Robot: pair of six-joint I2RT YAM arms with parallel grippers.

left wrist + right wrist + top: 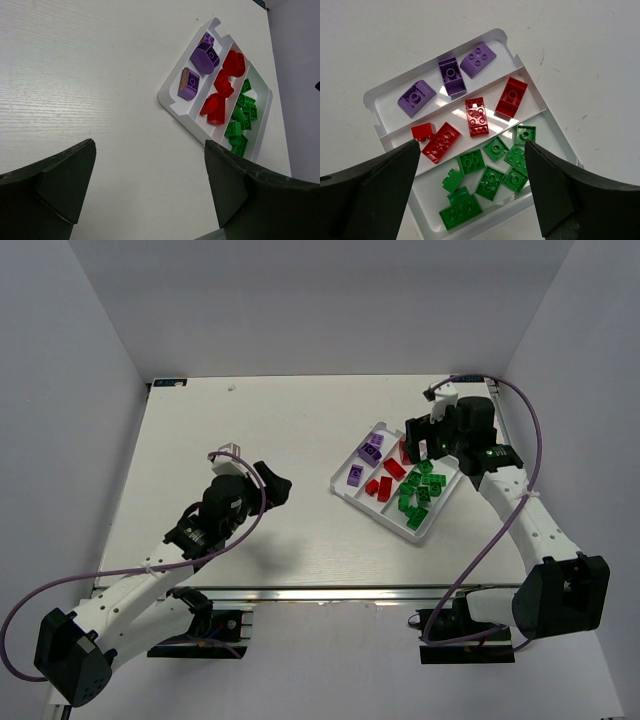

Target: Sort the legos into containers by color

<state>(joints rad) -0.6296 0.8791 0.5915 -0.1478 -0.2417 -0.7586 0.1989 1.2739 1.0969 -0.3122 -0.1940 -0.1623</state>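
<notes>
White table (250,460): matte, pale, carrying everything listed below.

White plastic tray (340,487): set at an angle on the right half of the table. Three long compartments parted by raised dividers. Light-looking, with no visible fastening.

Right end effector (471,145): hovering directly above the tray, jaws spread wide, nothing between them.

Left end effector (149,147): over bare table, well apart from the tray, jaws likewise parted and empty.

Green bricks (489,181): largest lot, roughly nine, all in the compartment on the right arm's side. Crowded, several touching, one standing on edge.

Red bricks (477,116): four or five, middle compartment, one tucked near the end wall.

Purple bricks (451,75): three, in the compartment toward the table's centre.

No brick sighted outside the tray in any view. Sorting judged complete or very nearly so.

Hazards from this point:
- Catching the rim or a divider during a descent or sideways retreat of the right end effector. Likely to shove or tip so light a tray and mix the colours.
- Needless regrasp in the crowded green compartment. Risk of flicking a neighbour over the low divider into the red.
- Sweep of the left end effector toward the tray. Risk of sliding it out of place.
</notes>
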